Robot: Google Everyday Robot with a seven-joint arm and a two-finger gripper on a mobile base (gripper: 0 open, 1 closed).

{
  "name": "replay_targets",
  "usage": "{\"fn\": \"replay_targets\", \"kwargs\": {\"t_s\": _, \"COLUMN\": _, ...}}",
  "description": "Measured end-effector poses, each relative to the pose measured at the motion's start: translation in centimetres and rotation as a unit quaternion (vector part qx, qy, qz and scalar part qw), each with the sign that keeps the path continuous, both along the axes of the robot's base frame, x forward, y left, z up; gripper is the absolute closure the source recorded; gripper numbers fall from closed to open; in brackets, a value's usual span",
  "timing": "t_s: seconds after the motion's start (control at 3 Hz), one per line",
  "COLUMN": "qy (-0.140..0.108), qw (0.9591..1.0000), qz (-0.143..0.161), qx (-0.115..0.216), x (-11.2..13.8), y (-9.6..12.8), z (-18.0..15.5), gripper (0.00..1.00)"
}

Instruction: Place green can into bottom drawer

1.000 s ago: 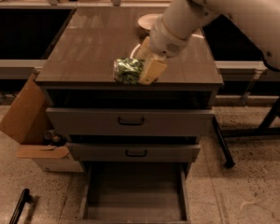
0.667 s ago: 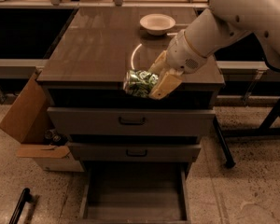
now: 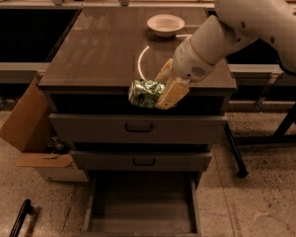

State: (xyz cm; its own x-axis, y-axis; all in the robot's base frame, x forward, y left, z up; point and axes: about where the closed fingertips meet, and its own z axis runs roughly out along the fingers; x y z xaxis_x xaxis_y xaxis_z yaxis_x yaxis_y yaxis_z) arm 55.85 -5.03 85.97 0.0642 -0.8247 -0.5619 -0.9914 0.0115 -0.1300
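The green can (image 3: 145,93) has a green-and-white mottled print and lies sideways in my gripper (image 3: 163,90). The gripper is shut on the can and holds it in the air at the front edge of the cabinet top (image 3: 98,53), above the drawer fronts. The tan fingers (image 3: 170,94) clamp the can's right part. The bottom drawer (image 3: 143,206) is pulled out at floor level, directly below the can, with a plain flat floor and nothing in it.
A white round bowl (image 3: 166,24) sits at the back of the cabinet top. Two shut grey drawer fronts (image 3: 138,128) with dark handles are above the open drawer. A cardboard box (image 3: 27,127) stands left of the cabinet. A dark table leg (image 3: 234,149) stands to the right.
My gripper has carried the green can forward off the cabinet top to its front edge and a little lower. The bowl and drawers have not moved.
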Motion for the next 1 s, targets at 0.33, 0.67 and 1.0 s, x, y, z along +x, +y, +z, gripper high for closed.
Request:
{"fn": "replay_targets", "kwargs": {"t_s": 0.33, "qy": 0.034, "qw": 0.9993, "qz": 0.002, "qx": -0.015, "x": -1.7, "y": 0.7, "z": -4.0, "gripper": 1.00}}
{"fn": "replay_targets", "kwargs": {"t_s": 0.67, "qy": 0.078, "qw": 0.9963, "qz": 0.005, "qx": -0.037, "x": -4.9, "y": 1.7, "z": -9.3, "gripper": 1.00}}
{"fn": "replay_targets", "kwargs": {"t_s": 1.0, "qy": 0.111, "qw": 0.9919, "qz": 0.001, "qx": -0.061, "x": -8.0, "y": 2.2, "z": -13.7, "gripper": 1.00}}
